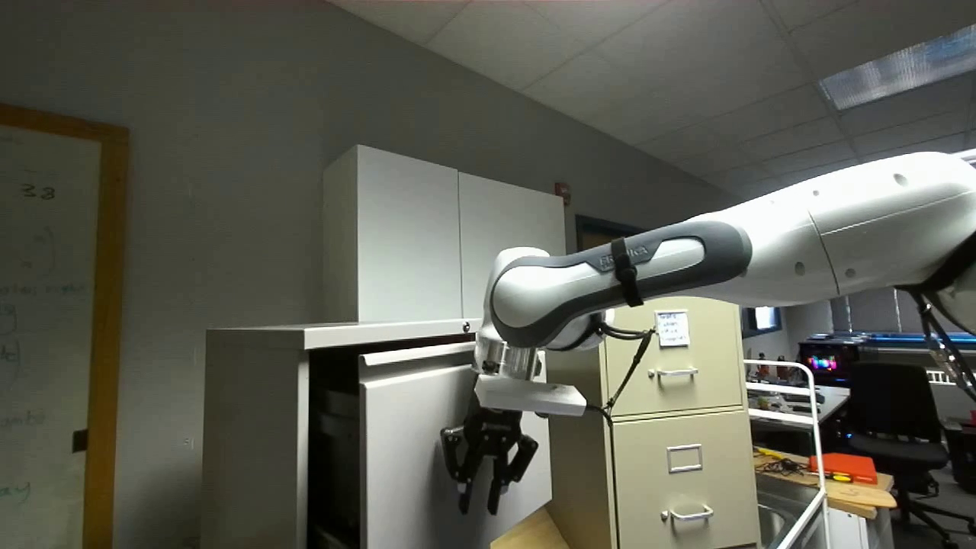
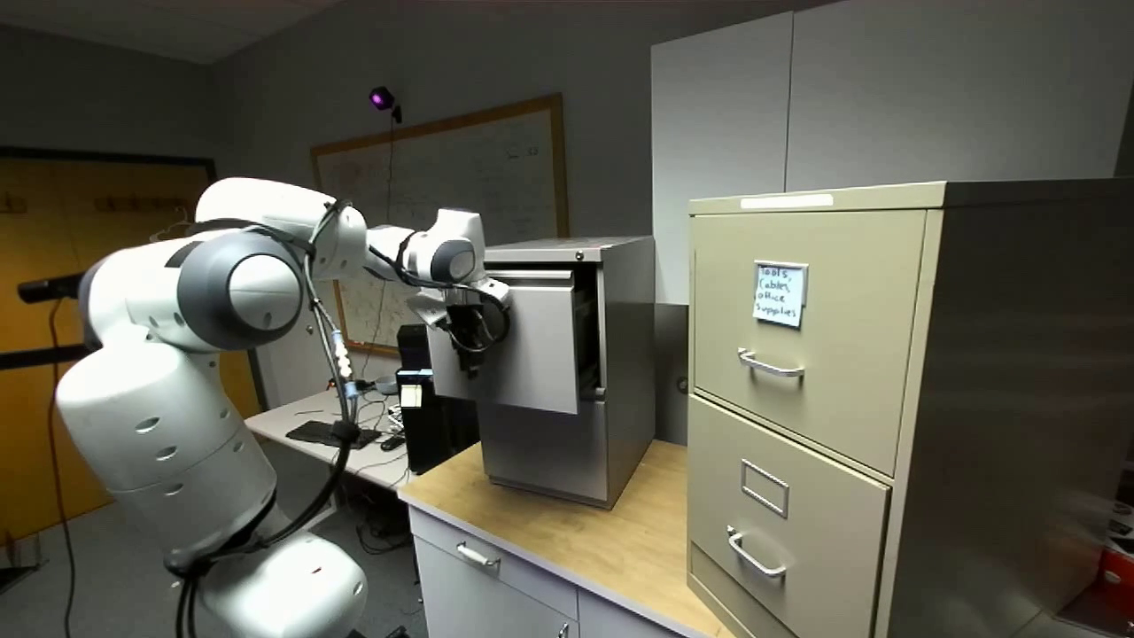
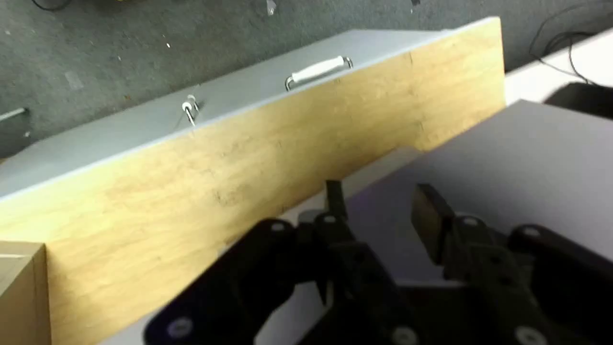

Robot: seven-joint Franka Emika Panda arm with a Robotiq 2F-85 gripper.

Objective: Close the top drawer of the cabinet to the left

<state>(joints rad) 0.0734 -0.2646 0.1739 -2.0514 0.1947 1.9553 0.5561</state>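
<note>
Black, screw-studded links of the gripper (image 3: pixel 380 203) loom blurred across the bottom of the wrist view, the jaws apart with a dim greyish surface showing through the gap. In both exterior views the top drawer (image 2: pixel 536 354) presents a flat, plain light-grey metal front, a ledge along its upper edge, and stands part-way out of the upper half of the cabinet (image 2: pixel 631 372), a boxy metal body with smooth sides; a dark opening shows behind the front. Near it rises a beige filing cabinet (image 2: pixel 806 416) with shiny bar handles (image 2: pixel 771 367) and a handwritten card (image 2: pixel 780 293). The cabinet rests on a worktop (image 2: pixel 620 540) of pale, grained wood; beyond its edge lies a dark grey, mottled floor (image 3: pixel 143 62). A matte white two-door cupboard (image 1: pixel 408 236) and a wood-framed whiteboard (image 2: pixel 487 186) are set along the grey wall (image 1: pixel 229 191). Glossy white with grey panels, the robot arm (image 1: pixel 610 274) slopes down to its wrist, where the gripper hangs tips-down in front of the top drawer; whether it touches the metal, I cannot tell.
</note>
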